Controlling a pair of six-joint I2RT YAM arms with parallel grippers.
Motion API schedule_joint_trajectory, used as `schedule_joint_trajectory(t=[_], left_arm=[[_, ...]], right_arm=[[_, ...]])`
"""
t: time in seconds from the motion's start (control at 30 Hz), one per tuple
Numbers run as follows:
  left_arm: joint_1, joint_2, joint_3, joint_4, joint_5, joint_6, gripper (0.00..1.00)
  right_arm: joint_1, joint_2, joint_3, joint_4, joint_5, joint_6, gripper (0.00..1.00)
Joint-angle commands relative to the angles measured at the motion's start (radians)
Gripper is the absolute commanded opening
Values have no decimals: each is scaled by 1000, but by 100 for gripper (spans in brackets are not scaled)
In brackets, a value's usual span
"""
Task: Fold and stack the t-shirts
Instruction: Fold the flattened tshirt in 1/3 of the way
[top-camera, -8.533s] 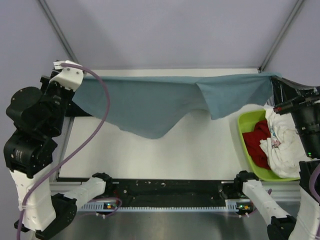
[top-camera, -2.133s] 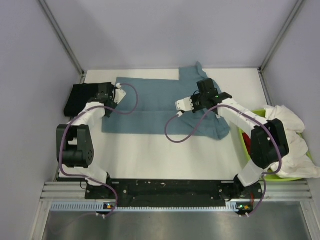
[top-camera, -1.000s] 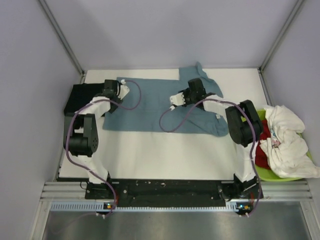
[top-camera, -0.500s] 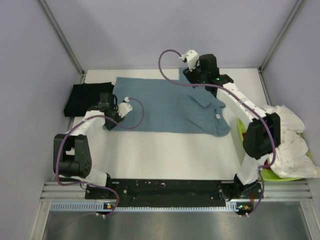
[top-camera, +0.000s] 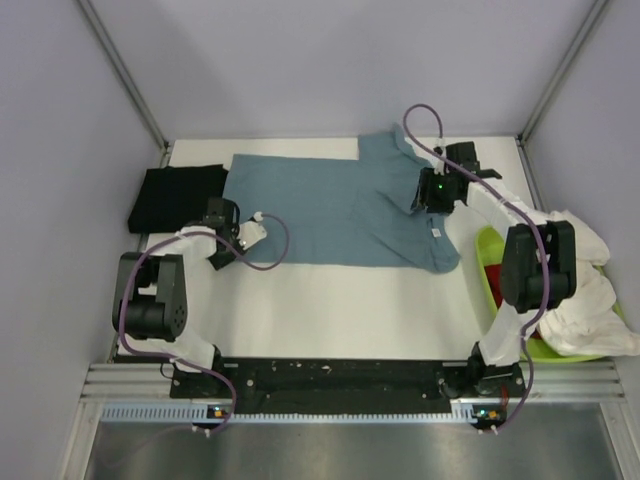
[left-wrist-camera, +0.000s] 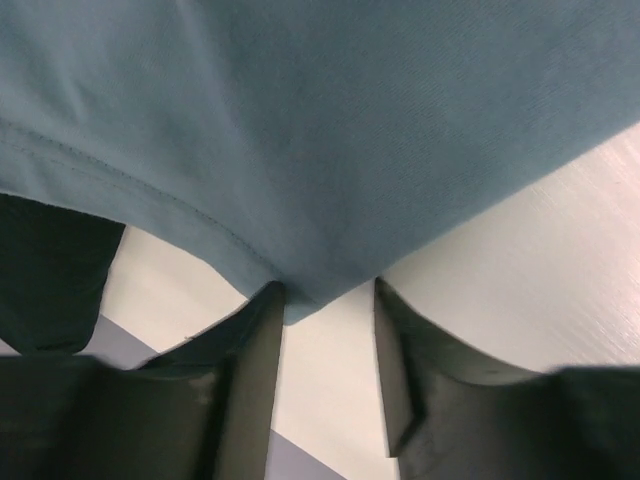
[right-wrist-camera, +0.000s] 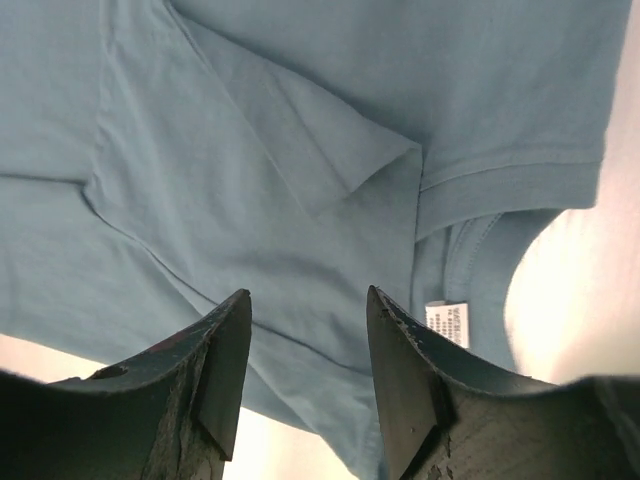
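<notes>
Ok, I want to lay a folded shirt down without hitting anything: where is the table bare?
The wide near strip of white table, between the slate-blue cloth t-shirt's near hem and the arm bases, is bare. Crowded: the far half under that shirt, the folded black t-shirt at far left, and the full lime-green plastic bin at right.
</notes>
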Motion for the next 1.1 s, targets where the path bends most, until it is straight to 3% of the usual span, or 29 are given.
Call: schedule_joint_trajectory(t=[0.0,0.13,0.2,0.47,0.63,0.73,0.8,0.9,1.07], left_arm=[[-5,21,-20,64,-22,16,40],[-14,28,-26,57,-8,16,10],[-19,27,-24,60,-11,10,0],[-21,2,-29,69,-14,-4,0],[-22,10,-3,57,-37,-30,0],[-22,13,2,57,-56,-39,0],[-22,14,0,58,-60,-41,0],[-22,14,-6,69,-69,-42,0],[-22,22,-36,101,-91,-29,0]], right_arm=[[-70,59,-3,97,-175,309,48],[-71,114,-62,232,-186,469,49],[-71,133,-66,278,-176,516,52],[-70,196,-46,332,-104,567,53],[-71,240,-11,329,-93,570,40],[-73,269,22,318,-97,557,38],[-73,280,62,298,-82,538,29],[-83,299,127,289,-48,509,2],[-83,335,254,243,-5,419,0]])
